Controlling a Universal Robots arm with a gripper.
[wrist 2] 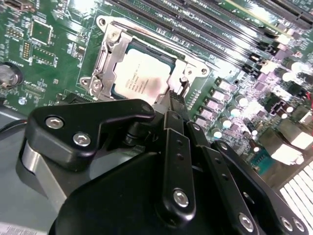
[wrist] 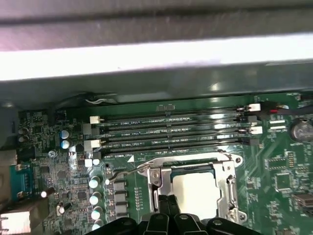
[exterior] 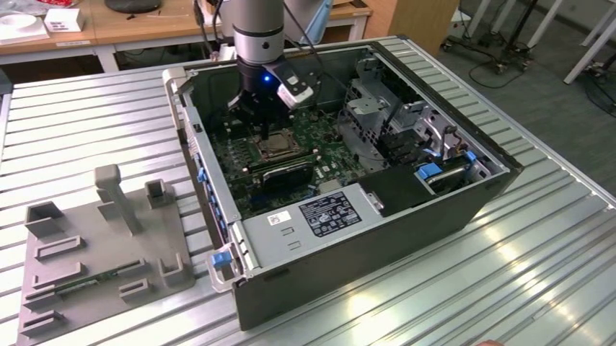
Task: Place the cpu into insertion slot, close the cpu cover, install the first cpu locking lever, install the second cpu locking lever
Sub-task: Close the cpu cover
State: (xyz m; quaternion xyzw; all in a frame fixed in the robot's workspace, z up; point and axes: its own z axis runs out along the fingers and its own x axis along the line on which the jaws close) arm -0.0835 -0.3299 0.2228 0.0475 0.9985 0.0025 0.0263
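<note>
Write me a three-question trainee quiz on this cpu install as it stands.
1. True or false: the cpu lies on the motherboard inside the computer case.
2. The cpu cover is: A upright, B down around the cpu, C on the table.
3. Which thing is the pincer nearest?
Key: 1 true; 2 B; 3 the cpu cover.

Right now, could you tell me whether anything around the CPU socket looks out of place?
The cpu lies flat under the cpu cover, nothing tilted. One thing stands out: in the first wrist view a thin wire locking lever juts away from the cover's corner, seemingly unlatched. The tool sits at the cover's edge.
</note>
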